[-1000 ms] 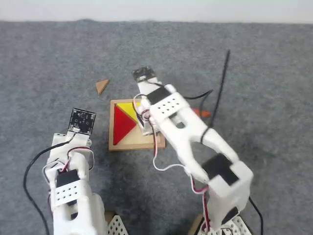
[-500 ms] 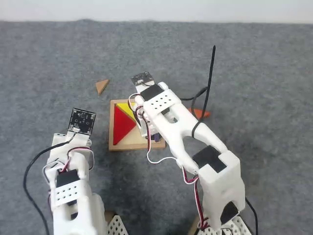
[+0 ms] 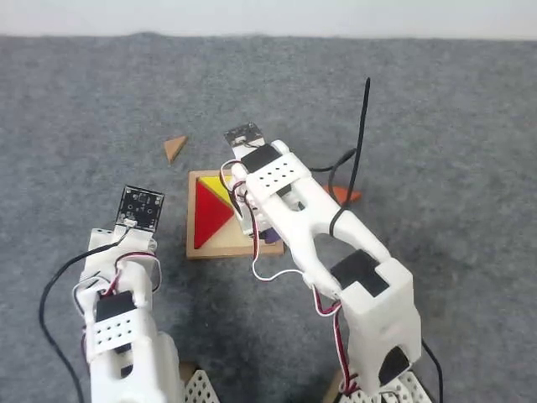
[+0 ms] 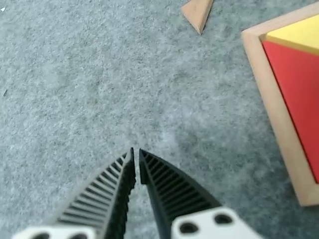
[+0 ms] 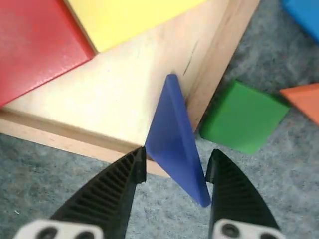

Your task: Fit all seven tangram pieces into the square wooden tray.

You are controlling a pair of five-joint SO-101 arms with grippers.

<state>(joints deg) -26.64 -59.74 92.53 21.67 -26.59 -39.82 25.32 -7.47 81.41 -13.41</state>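
Observation:
The square wooden tray (image 3: 220,248) lies mid-table with a red triangle (image 3: 210,214) and a yellow triangle (image 3: 216,186) in it. My right gripper (image 5: 175,159) hovers over the tray's near right corner, part open around a dark blue triangle (image 5: 175,139). That triangle is tilted, with one tip over the bare tray floor (image 5: 124,94) and its body across the rim. My left gripper (image 4: 135,152) is shut and holds nothing, over the grey carpet left of the tray (image 4: 271,99). A brown triangle (image 3: 174,148) lies beyond the tray's far left corner.
Just outside the tray's right rim lie a green square (image 5: 241,117), an orange piece (image 3: 346,195) and a light blue piece (image 5: 304,15). The right arm covers much of the tray's right half in the high view. Grey carpet surrounds everything.
The right gripper shifted a little right over the tray and opened partway. The left arm has not moved.

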